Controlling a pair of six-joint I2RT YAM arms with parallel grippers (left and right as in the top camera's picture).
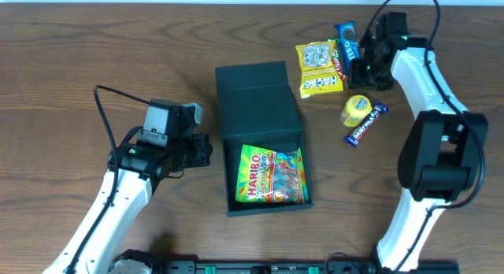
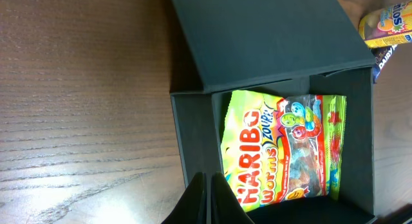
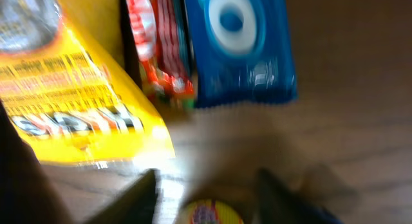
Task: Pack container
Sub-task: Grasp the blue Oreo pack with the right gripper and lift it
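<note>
The container (image 1: 256,93) is a dark box in the middle of the table, open, with its lid flap lying back. A Haribo worms bag (image 1: 273,175) lies inside it and also shows in the left wrist view (image 2: 283,147). My left gripper (image 1: 206,150) is shut and empty just outside the box's left wall (image 2: 193,134), its fingers (image 2: 211,198) pressed together. My right gripper (image 1: 362,75) is open and empty over the snacks at the back right. In the blurred right wrist view its fingers (image 3: 209,198) straddle a small yellow round snack (image 3: 209,214) below them.
Loose snacks lie right of the box: a yellow Hacks bag (image 1: 319,68), a blue Oreo pack (image 1: 346,40), a thin red packet (image 3: 158,50) between them, the yellow round snack (image 1: 356,109) and a Dairy Milk bar (image 1: 367,123).
</note>
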